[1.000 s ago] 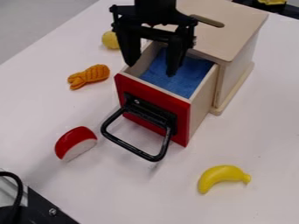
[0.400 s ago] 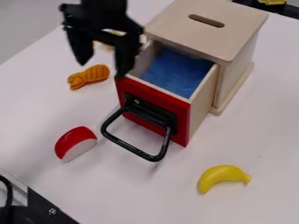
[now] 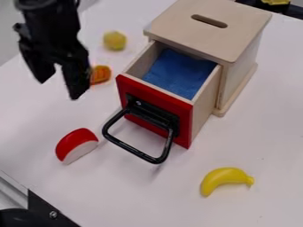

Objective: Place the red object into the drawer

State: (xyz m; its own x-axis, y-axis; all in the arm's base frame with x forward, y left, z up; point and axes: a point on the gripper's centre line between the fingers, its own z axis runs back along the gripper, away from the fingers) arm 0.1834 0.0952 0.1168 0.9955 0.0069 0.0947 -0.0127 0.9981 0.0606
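One rounded red wedge with a white face, fingers apart.

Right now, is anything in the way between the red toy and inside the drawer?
Yes, the black handle and red front of the drawer stand between its inside and the red toy. The toy probably needs lifting over them.

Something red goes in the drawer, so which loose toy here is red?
The rounded red-and-white toy, left of the black loop handle; the others are a round yellow toy, a yellow banana and an orange toy.
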